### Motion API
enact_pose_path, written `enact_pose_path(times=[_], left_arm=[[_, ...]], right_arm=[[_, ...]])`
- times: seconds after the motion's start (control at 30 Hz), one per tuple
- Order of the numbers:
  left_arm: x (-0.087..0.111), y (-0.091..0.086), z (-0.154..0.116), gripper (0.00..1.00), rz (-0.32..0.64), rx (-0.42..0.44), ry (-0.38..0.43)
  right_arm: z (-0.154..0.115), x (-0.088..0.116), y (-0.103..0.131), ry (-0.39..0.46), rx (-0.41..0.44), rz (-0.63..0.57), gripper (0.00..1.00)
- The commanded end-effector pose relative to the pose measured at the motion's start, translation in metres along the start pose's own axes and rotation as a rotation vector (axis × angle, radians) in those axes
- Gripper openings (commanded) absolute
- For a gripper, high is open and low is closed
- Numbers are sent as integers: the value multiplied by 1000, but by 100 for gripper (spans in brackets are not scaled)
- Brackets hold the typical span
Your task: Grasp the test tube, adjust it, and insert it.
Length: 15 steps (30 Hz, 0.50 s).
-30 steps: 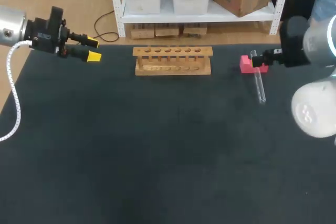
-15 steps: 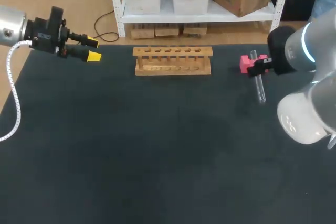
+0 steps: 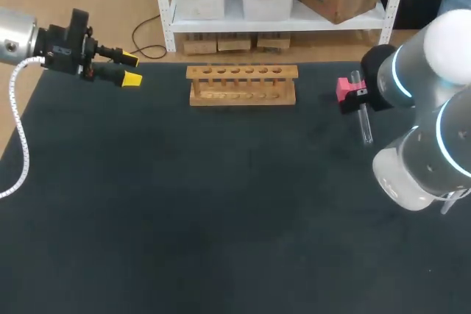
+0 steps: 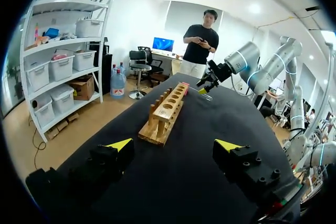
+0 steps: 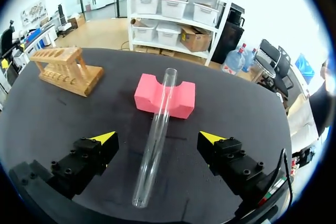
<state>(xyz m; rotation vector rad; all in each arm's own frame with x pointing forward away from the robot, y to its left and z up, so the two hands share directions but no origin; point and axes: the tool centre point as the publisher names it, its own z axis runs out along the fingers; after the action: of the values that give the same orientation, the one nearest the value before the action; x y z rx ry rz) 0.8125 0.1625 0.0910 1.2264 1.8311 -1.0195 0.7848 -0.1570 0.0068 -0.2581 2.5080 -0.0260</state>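
The clear glass test tube (image 5: 156, 145) is lying tilted on the black table (image 3: 221, 204) near its right far corner. One end is resting in the notch of a pink foam block (image 5: 164, 96) and the other end is sitting on the table surface, pointing back toward the right arm's gripper (image 5: 157, 139). That gripper is hanging just over the tube with its two yellow-tipped fingers spread wide, one on each side of the glass and neither touching it. In the head view the tube (image 3: 363, 119) and block (image 3: 343, 88) are showing just beside the right arm (image 3: 419, 108), which is hiding its own fingers there. The light wooden test tube rack (image 3: 243, 84) with a row of round holes is standing upright at the far middle of the table, well apart from the block. The left arm's gripper (image 3: 131, 68) is hovering over the far left corner, its fingers (image 4: 119, 144) also standing apart and holding nothing, with the rack (image 4: 167, 114) ahead of it.
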Motion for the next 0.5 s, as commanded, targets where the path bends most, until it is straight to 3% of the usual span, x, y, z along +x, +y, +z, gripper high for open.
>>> enact_pose_path(times=[0.03,0.5], left_arm=[[1,-1,0,100,2,-2,-2],[1,-1,0,100,2,-2,-2]], right_arm=[[6,1,2,-12,234,5,100],[27,0,1,-37,205,35,100]])
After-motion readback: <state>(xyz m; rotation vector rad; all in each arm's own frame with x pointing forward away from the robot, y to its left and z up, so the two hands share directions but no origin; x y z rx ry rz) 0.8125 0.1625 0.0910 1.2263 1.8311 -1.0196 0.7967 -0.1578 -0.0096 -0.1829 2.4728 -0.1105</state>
